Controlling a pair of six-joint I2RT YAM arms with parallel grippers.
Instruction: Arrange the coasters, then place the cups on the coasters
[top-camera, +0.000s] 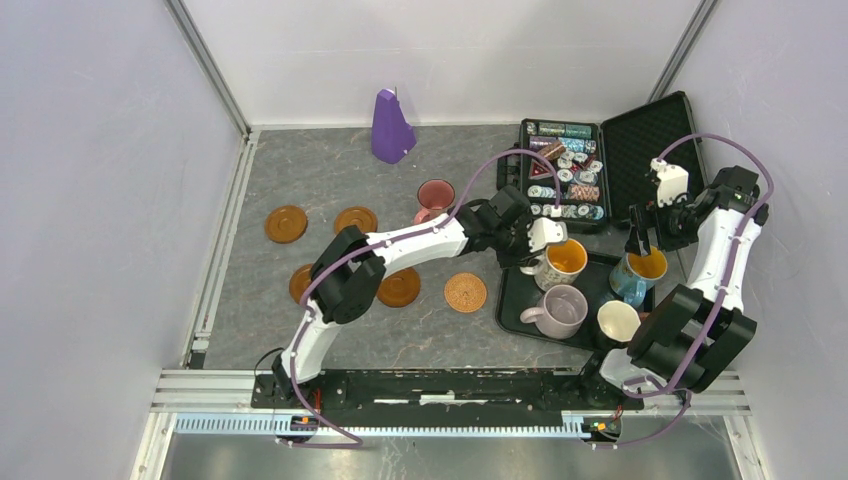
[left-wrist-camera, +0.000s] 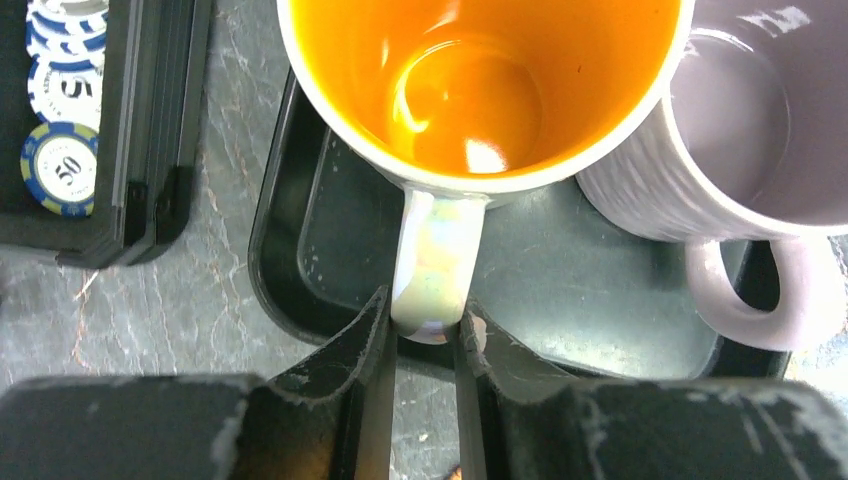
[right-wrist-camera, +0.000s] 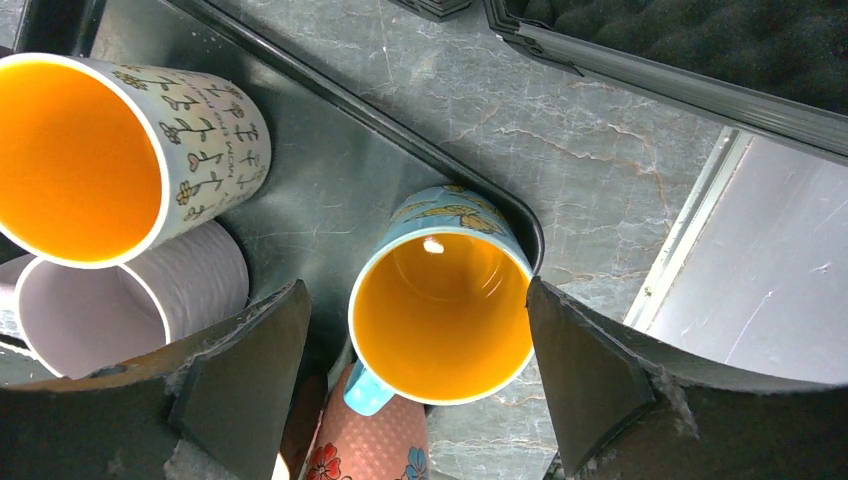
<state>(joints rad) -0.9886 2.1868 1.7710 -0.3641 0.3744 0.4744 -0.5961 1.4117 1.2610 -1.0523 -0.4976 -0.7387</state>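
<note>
A white cup with an orange inside (top-camera: 563, 262) (left-wrist-camera: 480, 80) stands on the black tray (top-camera: 512, 305). My left gripper (top-camera: 540, 238) (left-wrist-camera: 425, 325) is shut on its handle (left-wrist-camera: 435, 260). My right gripper (top-camera: 640, 243) (right-wrist-camera: 418, 290) is open, its fingers on either side of the blue cup with a yellow inside (top-camera: 640, 274) (right-wrist-camera: 440, 310). On the tray too are a lilac cup (top-camera: 560, 311) (left-wrist-camera: 740, 130) and a cream-lined cup (top-camera: 618, 321). A pink cup (top-camera: 435, 197) stands on the table. Several brown coasters (top-camera: 286, 223) (top-camera: 356, 219) (top-camera: 399, 288) lie at the left, one half hidden under my left arm. A lighter patterned coaster (top-camera: 465, 292) lies beside the tray.
An open black case of poker chips (top-camera: 565, 170) (left-wrist-camera: 60, 165) sits behind the tray, its lid (top-camera: 650, 140) lying open to the right. A purple cone-shaped object (top-camera: 392, 127) stands at the back. Walls and metal rails close in the table.
</note>
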